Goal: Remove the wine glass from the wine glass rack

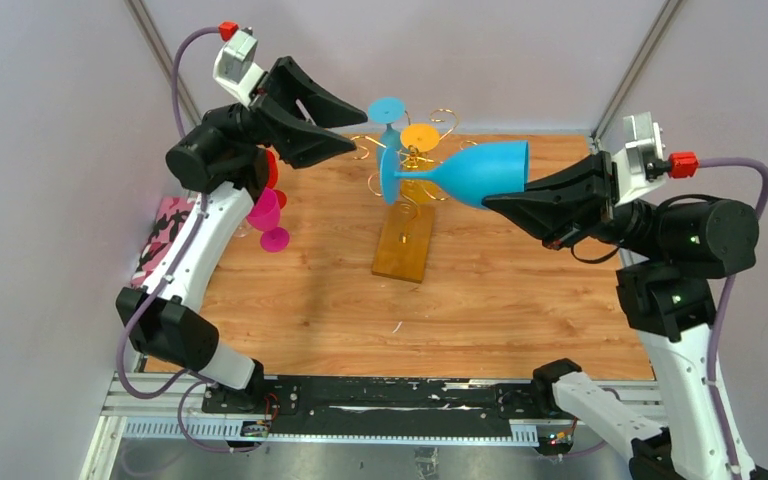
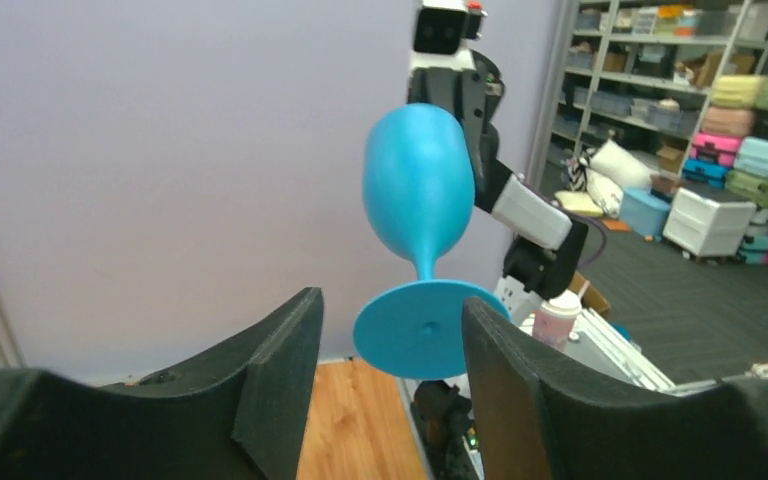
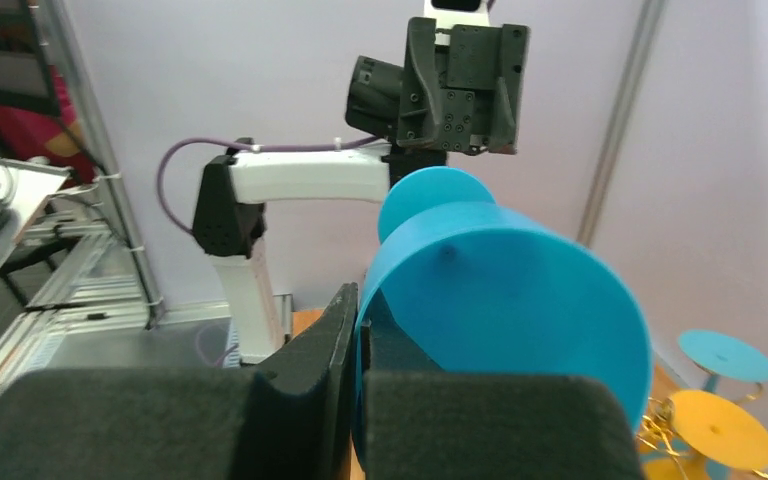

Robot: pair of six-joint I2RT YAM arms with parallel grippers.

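Right gripper (image 1: 492, 203) jaws clamp the blue wine glass (image 1: 485, 170) beside the rack (image 1: 405, 250); left gripper (image 1: 354, 125) jaws apart, pink glass (image 1: 265, 212) nearby.

The left arm (image 1: 200, 235) bends up from its base and reaches toward the far left corner. The left gripper (image 1: 358, 124) sits high and points to the right, its two black fingers about half open. The right arm (image 1: 682, 300) stands up on the right side and folds in toward the middle. The right gripper (image 1: 497, 204) points left, its fingers pinched tight on the rim of the glass (image 1: 490, 165).
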